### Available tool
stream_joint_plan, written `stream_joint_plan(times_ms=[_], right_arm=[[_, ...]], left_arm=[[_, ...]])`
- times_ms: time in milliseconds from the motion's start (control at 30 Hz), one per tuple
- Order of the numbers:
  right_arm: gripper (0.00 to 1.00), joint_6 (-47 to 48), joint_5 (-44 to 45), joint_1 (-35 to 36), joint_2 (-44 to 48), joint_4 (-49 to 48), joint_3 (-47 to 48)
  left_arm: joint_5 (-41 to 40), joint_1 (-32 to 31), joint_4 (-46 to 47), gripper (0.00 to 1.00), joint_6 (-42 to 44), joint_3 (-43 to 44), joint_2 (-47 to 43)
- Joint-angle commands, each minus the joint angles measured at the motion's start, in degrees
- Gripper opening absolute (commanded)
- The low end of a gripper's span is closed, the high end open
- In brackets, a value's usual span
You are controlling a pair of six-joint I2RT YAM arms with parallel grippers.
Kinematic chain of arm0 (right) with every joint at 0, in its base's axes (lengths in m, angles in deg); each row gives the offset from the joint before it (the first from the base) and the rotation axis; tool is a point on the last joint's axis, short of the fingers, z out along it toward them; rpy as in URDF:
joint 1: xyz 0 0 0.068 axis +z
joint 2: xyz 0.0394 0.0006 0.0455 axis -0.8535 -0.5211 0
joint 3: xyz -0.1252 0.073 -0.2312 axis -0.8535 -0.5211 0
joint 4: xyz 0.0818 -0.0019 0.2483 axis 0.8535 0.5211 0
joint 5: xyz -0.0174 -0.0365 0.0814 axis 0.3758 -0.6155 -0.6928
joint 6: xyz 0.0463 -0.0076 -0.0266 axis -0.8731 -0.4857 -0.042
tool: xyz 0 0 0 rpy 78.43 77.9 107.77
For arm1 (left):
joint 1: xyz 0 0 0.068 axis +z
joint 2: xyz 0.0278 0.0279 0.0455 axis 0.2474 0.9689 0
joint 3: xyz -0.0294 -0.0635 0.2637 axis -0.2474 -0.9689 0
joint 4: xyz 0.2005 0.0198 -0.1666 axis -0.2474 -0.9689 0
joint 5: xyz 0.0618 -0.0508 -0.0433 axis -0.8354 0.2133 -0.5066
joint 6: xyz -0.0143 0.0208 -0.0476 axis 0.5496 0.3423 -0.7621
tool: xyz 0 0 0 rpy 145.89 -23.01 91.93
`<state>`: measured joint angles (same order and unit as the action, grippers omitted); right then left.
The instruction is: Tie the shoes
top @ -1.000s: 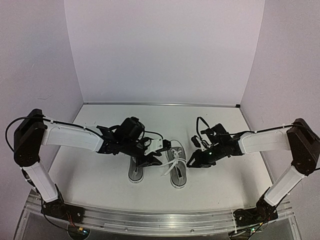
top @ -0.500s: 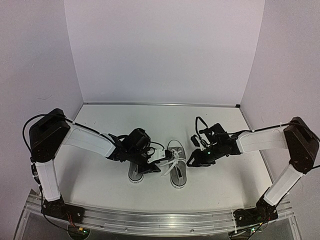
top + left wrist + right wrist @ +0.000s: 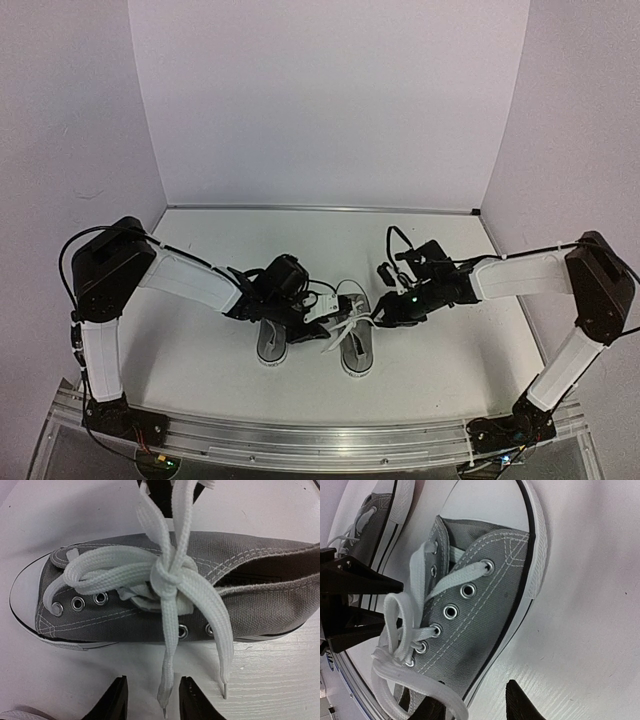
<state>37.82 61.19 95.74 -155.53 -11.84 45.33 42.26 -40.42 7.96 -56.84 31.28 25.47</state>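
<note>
Where the left pincer (image 3: 154, 692) hangs: fingers spread, nothing clamped. One lace end (image 3: 166, 680) points into the gap between them.
Second lace end (image 3: 223, 665): just outside that gap, tip resting on the table (image 3: 280, 680).
Right pincer (image 3: 470, 700): fingers spread. A flat lace strand (image 3: 437, 697) crosses the gap close against one finger, and no pinch on it is visible.
Lace, handling: flat woven tape, soft, limp and light. It is judged likely to slip out of a weak pinch. Take hold across the flat face just above the hard tip, or at mid-loop.
Knot (image 3: 167, 577): beyond the lace ends, over the tongue. Loose loops (image 3: 100, 570) lie toward the toe cap (image 3: 22, 597), and two strands run on past the knot to the far side.
Shoe in work (image 3: 352, 340): on its sole at the table's centre, between the two pincers, one at each flank.
Shoe, handling: the canvas upper is soft and the rubber sole stiffer. The shoe is small and probably light, so a hard one-sided pull may drag it. Balanced, opposed pulls are advised.
Other shoe (image 3: 270, 345): just beside the first, partly under the left arm (image 3: 200, 285). The state of its lacing cannot be told.
</note>
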Motion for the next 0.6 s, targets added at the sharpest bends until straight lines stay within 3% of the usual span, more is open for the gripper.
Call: stream_joint_plan(times_ms=[0,267,567], right_arm=[[0.37,1.8,-0.9,0.0,-1.6,-0.1,2.7],[0.32,2.5,-0.6,-0.1,-1.7,0.6,2.4],[0.33,2.4,1.0,-0.1,-1.7,1.2,2.1]], left_arm=[[1.1,-0.1,2.0,0.23,0.4,2.1,-0.4],[-0.2,-0.1,1.0,0.01,0.8,0.0,-2.3],[-3.3,0.4,-0.9,0.0,1.5,-2.1,-4.7]])
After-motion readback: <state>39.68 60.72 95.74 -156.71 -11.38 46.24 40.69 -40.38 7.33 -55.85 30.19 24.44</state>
